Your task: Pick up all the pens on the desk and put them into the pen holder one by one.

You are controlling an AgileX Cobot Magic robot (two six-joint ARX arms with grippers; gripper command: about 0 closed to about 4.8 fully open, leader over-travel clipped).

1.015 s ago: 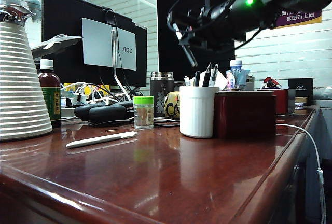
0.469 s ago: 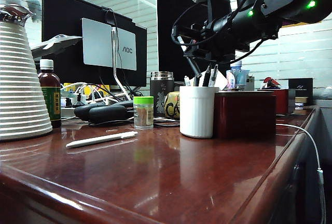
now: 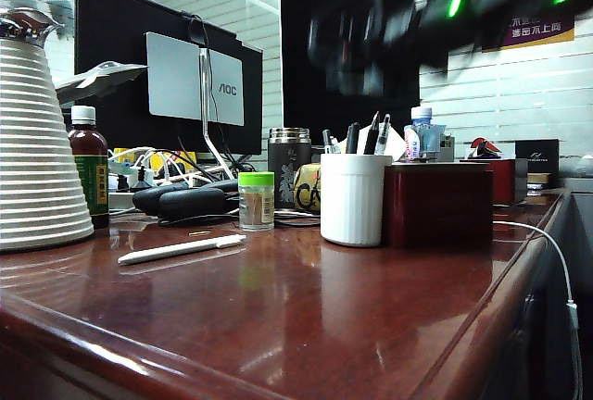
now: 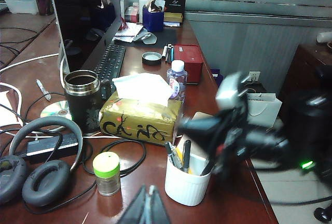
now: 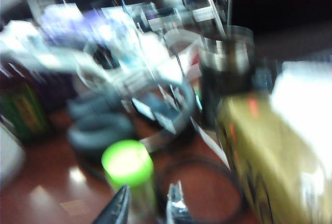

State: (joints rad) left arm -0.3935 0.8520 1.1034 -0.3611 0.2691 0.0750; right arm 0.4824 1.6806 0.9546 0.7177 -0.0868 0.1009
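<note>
A white pen (image 3: 181,249) lies flat on the reddish-brown desk (image 3: 306,326), left of the white ribbed pen holder (image 3: 350,199). Several dark pens (image 3: 357,137) stand in the holder, one of them leaning out at its left rim. My right arm (image 3: 408,11) is a dark blur high above the holder. In the right wrist view my right gripper (image 5: 148,206) stands open with nothing between its fingers. My left gripper (image 4: 149,206) is shut and empty, high over the desk, facing the pen holder (image 4: 188,182); it does not show in the exterior view.
A green-capped bottle (image 3: 256,201) stands left of the holder and a dark red box (image 3: 437,204) touches its right side. A big ribbed white jug (image 3: 37,159) is at the far left. Headphones (image 4: 41,177), cables, a steel mug (image 4: 83,99) and a tissue box (image 4: 140,117) crowd the back.
My right gripper brought a dark pen down into the pen holder, opened and let it go. The pen now stands in the holder and the arm is swinging up and away.
</note>
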